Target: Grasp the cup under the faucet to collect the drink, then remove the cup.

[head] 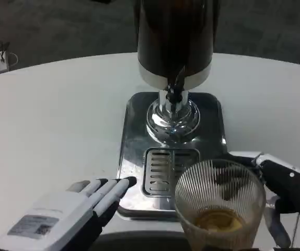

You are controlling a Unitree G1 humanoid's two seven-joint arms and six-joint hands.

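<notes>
my right hand (283,196) is wrapped around the ribbed clear glass cup (220,209) with amber drink in its bottom, near the drip grille (166,170) and short of the black faucet (174,90). my left hand (69,212) hovers open, fingers apart, above the steel base's (134,130) edge. tipped or squeezed loosely, the cup could slip and spill on the white counter (50,120).

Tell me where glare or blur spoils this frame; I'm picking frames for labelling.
Head view: glare on the chrome base and pedestal; the ribbed glass cup held by the right hand is slightly soft; the dispenser tank is dark, the floor dim.
</notes>
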